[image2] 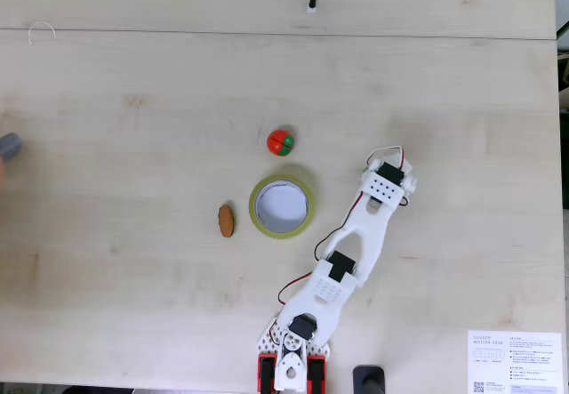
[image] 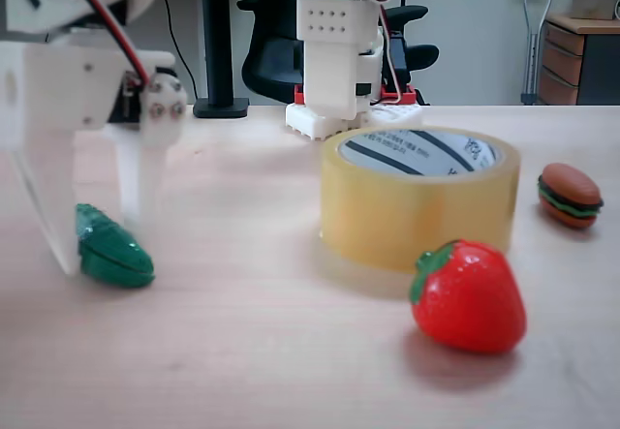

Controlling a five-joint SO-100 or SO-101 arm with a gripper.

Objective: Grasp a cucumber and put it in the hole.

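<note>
claw (image: 97, 255) straddles the cucumber (image: 114, 252), closing, not gripping.
likely light, hard, slick plastic; pinch its middle so you don't squirt it out.

An office: black swivel chair (image: 276, 32), wooden drawer cabinet (image: 572, 56), pale desk (image: 242, 352).

I count one small dark green plastic cucumber (image: 113, 252), one red plastic strawberry with a green top (image: 469, 296), one toy hamburger (image: 569, 196) and one wide yellowish translucent tape roll (image: 418, 201).
</note>
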